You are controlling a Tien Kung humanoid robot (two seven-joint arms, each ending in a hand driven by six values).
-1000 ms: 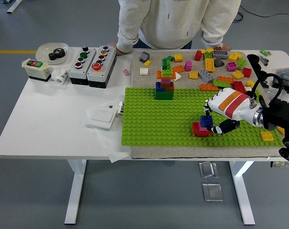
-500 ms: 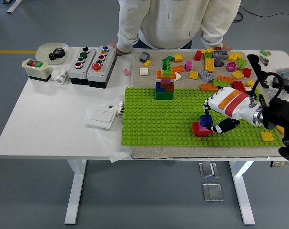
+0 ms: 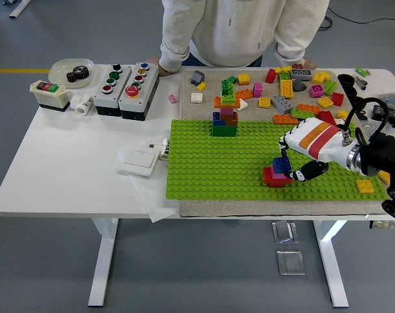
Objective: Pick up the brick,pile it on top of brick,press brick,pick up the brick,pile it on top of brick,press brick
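My right arm (image 3: 380, 156) comes in from the right edge and reaches leftward, low over the worktop. The wrist is nearly level, and the white shell of my right hand (image 3: 313, 145), banded in orange and red, faces up. My black fingers (image 3: 283, 158) curl downward at the hand's left end, and the thumb (image 3: 311, 171) angles in below them. The fingertips are at the sides of the blue brick.
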